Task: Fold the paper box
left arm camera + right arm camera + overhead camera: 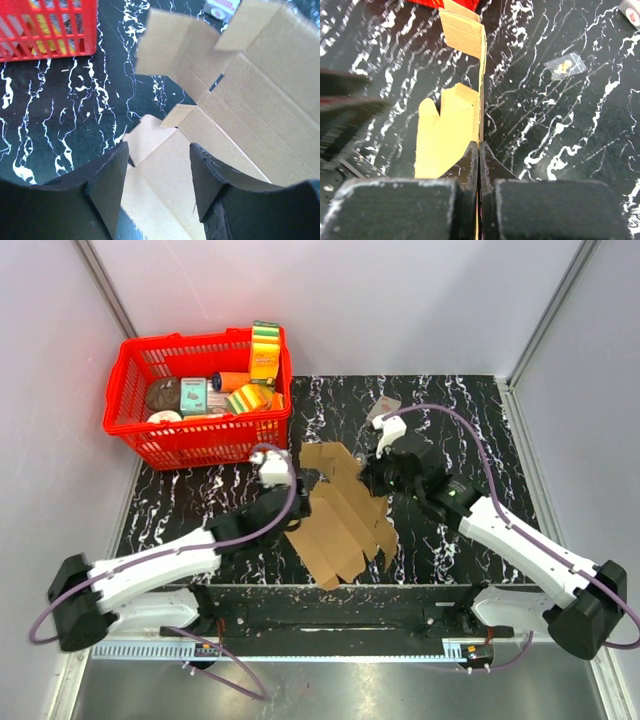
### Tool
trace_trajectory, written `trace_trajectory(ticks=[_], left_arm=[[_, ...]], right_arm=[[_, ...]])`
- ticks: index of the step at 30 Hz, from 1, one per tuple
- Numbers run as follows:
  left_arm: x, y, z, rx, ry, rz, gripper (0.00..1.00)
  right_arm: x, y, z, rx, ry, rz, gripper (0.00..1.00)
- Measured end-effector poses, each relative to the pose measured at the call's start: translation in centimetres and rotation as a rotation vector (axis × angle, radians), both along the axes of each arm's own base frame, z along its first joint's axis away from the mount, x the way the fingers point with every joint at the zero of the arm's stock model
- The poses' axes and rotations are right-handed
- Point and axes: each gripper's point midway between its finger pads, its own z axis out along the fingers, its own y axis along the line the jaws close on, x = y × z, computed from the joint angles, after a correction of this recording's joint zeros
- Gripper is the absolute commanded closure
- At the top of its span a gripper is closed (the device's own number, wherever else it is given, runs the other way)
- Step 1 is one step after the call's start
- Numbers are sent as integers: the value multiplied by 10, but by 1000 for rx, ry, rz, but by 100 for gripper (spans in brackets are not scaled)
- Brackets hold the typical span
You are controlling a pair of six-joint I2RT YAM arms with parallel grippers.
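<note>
Mid-fold: right gripper (pixel 479 146) jaws pinched a raised panel of the brown cardboard paper box (pixel 342 522); left gripper (pixel 157 150) jaws stood apart above it, probably due next to grasp a flap.

Right hand (pixel 479 149) tight on paper box (pixel 445 137) edge

I am working in a robot lab cell. Plain pale wall panels (pixel 350 300) close in the black marbled table (pixel 450 420) at nine, twelve and three o'clock, and bare metal struts (pixel 107 290) join them at the corners. At six o'clock a metal rail (pixel 330 652) runs along the edge where my two white arms are bolted, the left arm (pixel 150 575) at seven and the right arm (pixel 530 550) at five, with purple cables (pixel 440 408) looping loose. A red basket (pixel 200 448) of packaged goods sits at ten o'clock.
</note>
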Motion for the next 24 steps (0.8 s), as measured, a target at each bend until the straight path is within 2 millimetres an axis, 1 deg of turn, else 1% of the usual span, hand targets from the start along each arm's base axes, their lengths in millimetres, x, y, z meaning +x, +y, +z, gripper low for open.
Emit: trace_trajectory(ticks=[2,6,8,11,14,17,21,24], left_arm=[[-10,15,12,-55,-27,-2,41],[-27,48,31,-159,-87,11,39],[-32,61,37,-200,-116,23,39],[-35,78,42,-230,-146,50,38],[-31,87,45,-229,-163,75,37],[-25,93,43,-201,-162,94,37],[-15,95,42,-190,-167,100,37],[-3,99,36,-188,-165,108,37]], right_arm=[[-3,-7,-14,-45,-9,15,100],[-3,-17,-32,-136,-35,34,100],[-1,-20,-36,-170,-53,39,100],[4,-22,-36,-214,-94,58,100],[9,-21,-36,-248,-137,89,100],[11,-21,-41,-288,-180,131,100],[8,-21,-56,-345,-239,215,100],[4,-25,-67,-395,-284,272,100]])
